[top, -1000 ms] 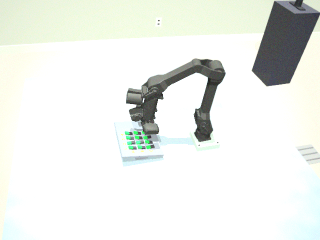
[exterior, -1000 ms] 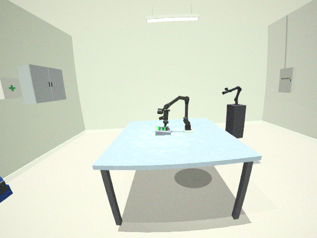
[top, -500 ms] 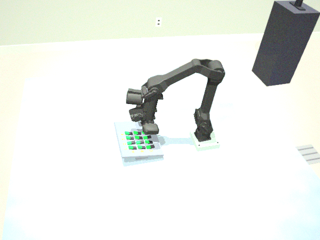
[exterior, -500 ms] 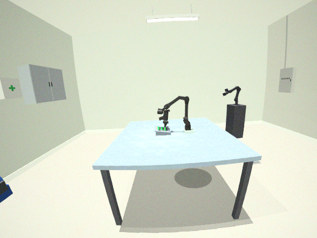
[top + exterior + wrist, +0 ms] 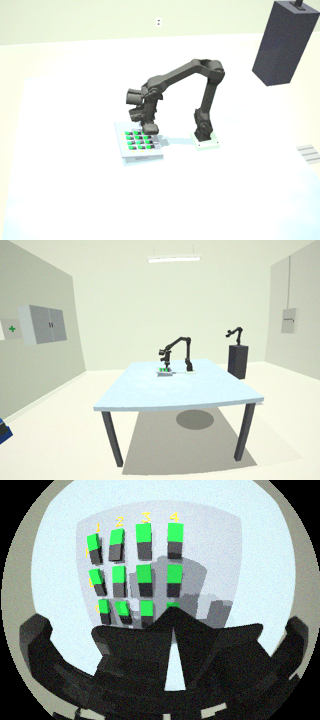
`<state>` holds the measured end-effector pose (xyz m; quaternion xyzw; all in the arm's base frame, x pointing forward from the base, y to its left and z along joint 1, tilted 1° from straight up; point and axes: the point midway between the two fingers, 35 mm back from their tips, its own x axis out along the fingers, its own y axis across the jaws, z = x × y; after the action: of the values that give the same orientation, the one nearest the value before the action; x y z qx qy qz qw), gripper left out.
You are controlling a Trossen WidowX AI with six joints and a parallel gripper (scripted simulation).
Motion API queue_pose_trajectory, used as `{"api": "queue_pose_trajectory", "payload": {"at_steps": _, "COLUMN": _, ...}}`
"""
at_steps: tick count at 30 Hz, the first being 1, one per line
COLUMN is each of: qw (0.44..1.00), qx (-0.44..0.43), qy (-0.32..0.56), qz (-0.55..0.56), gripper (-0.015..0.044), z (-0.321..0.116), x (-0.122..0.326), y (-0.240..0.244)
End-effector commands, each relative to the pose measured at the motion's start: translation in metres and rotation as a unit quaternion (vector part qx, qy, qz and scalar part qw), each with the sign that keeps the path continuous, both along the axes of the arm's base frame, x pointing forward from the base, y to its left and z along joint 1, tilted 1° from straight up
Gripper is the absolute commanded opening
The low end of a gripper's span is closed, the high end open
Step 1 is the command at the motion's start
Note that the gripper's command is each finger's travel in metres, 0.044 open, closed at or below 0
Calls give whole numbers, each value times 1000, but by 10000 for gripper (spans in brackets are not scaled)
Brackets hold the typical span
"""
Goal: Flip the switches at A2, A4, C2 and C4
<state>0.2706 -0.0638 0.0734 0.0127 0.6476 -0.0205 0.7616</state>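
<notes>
- arm [image 5: 180,73]: dark grey, matt, plastic-like shell
- panel [image 5: 124,149]: pale grey, smooth, matt
- switches [image 5: 144,540]: half green, half dark, plastic look
- surface [image 5: 77,193]: pale blue, smooth, matt

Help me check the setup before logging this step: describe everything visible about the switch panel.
The switch panel is a pale grey slab lying flat on the light blue table, in front of the arm's base. It carries rocker switches in three rows of four, each half green and half dark, with small yellow row and column labels. The shut gripper hangs low over its near edge; contact cannot be told.
</notes>
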Motion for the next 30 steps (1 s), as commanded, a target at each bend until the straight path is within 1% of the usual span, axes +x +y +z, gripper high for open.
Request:
{"api": "queue_pose_trajectory", "payload": {"at_steps": 1, "qw": 1000, "qx": 0, "qy": 0, "qz": 0, "gripper": 0, "z": -1, "x": 0, "y": 0}}
{"api": "queue_pose_trajectory", "payload": {"at_steps": 17, "qw": 1000, "qx": 0, "qy": 0, "qz": 0, "gripper": 0, "z": -3, "x": 0, "y": 0}}
{"api": "queue_pose_trajectory", "payload": {"at_steps": 19, "qw": 1000, "qx": 0, "qy": -3, "qz": 0, "gripper": 0, "z": 12, "x": -1, "y": 0}}
{"api": "queue_pose_trajectory", "payload": {"at_steps": 21, "qw": 1000, "qx": -1, "qy": -10, "qz": 0, "gripper": 0, "z": 47, "x": -8, "y": 0}}
{"api": "queue_pose_trajectory", "payload": {"at_steps": 22, "qw": 1000, "qx": -1, "qy": -12, "qz": 0, "gripper": 0, "z": 57, "x": -11, "y": 1}}
{"api": "queue_pose_trajectory", "payload": {"at_steps": 27, "qw": 1000, "qx": -1, "qy": -12, "qz": 0, "gripper": 0, "z": 61, "x": -11, "y": 3}}
{"api": "queue_pose_trajectory", "payload": {"at_steps": 30, "qw": 1000, "qx": 1, "qy": -13, "qz": 0, "gripper": 0, "z": 69, "x": 8, "y": 27}}
